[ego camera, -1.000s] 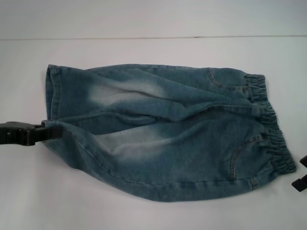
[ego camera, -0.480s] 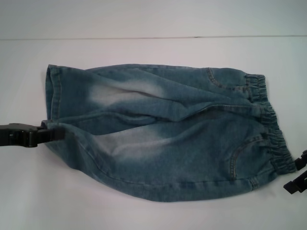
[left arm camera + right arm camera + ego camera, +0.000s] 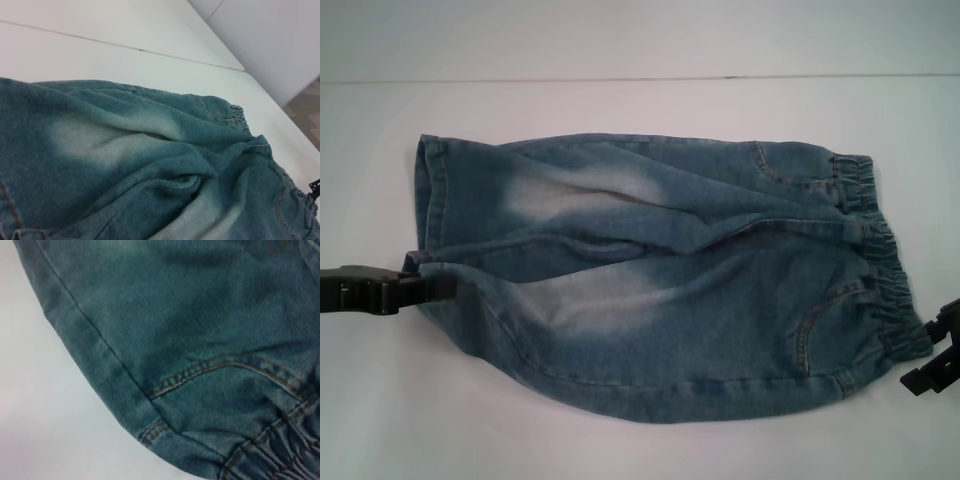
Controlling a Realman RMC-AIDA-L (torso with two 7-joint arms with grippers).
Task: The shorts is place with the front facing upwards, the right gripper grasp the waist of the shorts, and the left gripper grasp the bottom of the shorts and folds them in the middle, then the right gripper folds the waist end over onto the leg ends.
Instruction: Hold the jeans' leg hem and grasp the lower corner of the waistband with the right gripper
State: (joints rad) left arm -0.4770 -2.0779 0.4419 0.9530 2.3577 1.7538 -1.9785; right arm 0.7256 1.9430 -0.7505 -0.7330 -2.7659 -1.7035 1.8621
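Note:
The shorts [image 3: 660,290] lie flat on the white table with the front up. Their leg ends [image 3: 428,200] point to my left and the gathered waist [image 3: 885,270] to my right. My left gripper [image 3: 432,288] is raised at the near leg's hem, shut on the bottom of the shorts. At the near corner of the waist my right gripper [image 3: 932,348] stands open, one finger on each side of the waistband's end. The left wrist view looks along the wrinkled denim [image 3: 125,165] toward the waist. The right wrist view shows a pocket seam [image 3: 220,367] and the elastic band [image 3: 280,450] close up.
The white table [image 3: 620,110] surrounds the shorts, with a seam line [image 3: 620,79] running across behind them. In the left wrist view the table's far edge [image 3: 270,95] drops off to grey floor [image 3: 305,110].
My right gripper has come in from the right edge toward the waistband corner. My left gripper has shifted a little down and back, and the leg hem has moved with it.

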